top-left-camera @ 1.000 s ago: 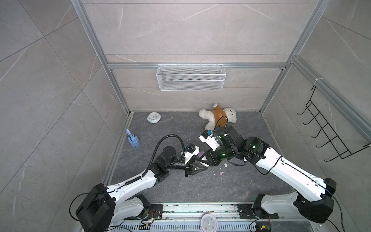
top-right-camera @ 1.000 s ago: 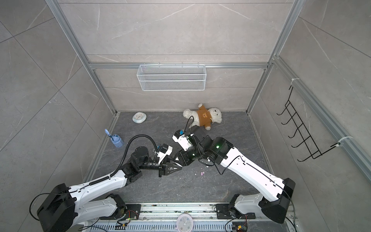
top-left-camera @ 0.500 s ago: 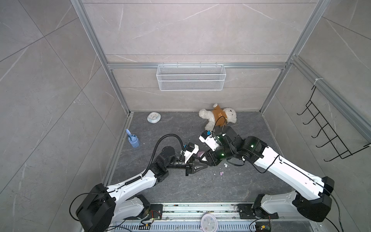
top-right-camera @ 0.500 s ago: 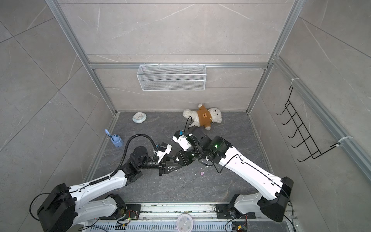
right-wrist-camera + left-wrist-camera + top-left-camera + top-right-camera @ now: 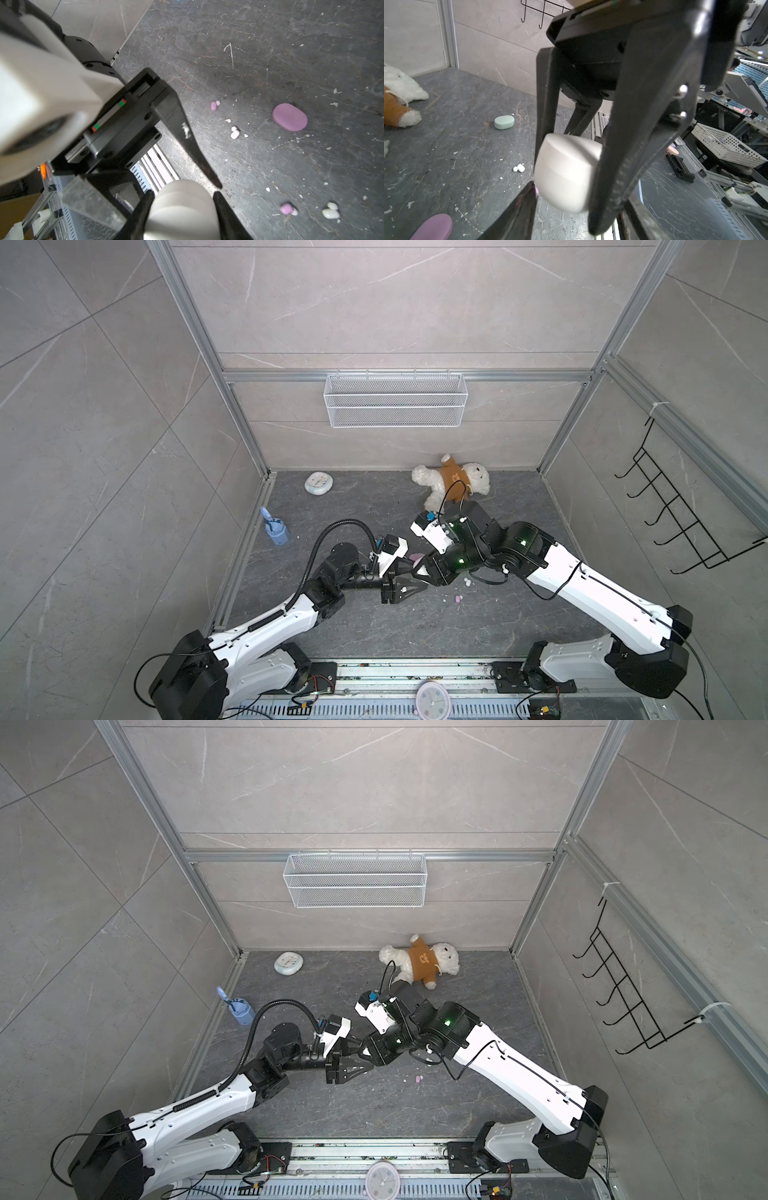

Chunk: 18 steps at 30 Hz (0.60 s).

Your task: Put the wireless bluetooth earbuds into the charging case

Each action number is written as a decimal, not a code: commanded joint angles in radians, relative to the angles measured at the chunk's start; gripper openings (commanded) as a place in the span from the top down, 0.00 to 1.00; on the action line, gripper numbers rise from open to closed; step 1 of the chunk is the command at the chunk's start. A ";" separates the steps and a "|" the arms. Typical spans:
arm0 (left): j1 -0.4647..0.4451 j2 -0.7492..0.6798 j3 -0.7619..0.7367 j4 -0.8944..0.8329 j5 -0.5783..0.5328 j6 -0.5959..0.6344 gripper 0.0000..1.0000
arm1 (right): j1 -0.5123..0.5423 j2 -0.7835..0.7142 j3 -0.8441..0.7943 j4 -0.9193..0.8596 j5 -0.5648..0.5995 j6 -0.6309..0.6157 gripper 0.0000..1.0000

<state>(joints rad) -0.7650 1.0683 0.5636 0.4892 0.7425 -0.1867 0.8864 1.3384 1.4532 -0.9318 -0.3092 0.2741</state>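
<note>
A shut white charging case (image 5: 182, 212) hangs above the floor with my right gripper (image 5: 182, 194) shut on it. In the left wrist view the same case (image 5: 566, 172) sits between the right gripper's two black fingers. My left gripper (image 5: 417, 576) faces it with its jaws spread to either side of the case, one fingertip (image 5: 532, 187) at the case's edge. Loose earbuds lie on the dark floor: a pink one (image 5: 213, 106), a white pair (image 5: 234, 133), another pink one (image 5: 286, 208) and a pale pair (image 5: 330, 212). In a top view the pink bud (image 5: 458, 598) and white buds (image 5: 467, 582) lie just right of the grippers.
A shut pink case (image 5: 289, 117) and a mint case (image 5: 504, 122) lie on the floor. A teddy bear (image 5: 453, 483) lies at the back, a small clock (image 5: 318, 482) at the back left, a blue cup (image 5: 275, 531) by the left wall. White crumbs are scattered about.
My left gripper's jaws, shut a moment ago, now stand apart around the white case. The right gripper still holds the case, and both arms have barely shifted.
</note>
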 commanded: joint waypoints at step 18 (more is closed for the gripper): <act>-0.011 -0.101 0.190 -0.481 -0.146 0.489 0.00 | -0.143 -0.082 -0.094 0.148 -0.384 0.080 0.65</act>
<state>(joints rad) -0.7677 0.9684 0.7029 0.0490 0.6022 0.1890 0.7471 1.2621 1.3754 -0.8333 -0.6144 0.3386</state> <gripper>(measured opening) 0.998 0.442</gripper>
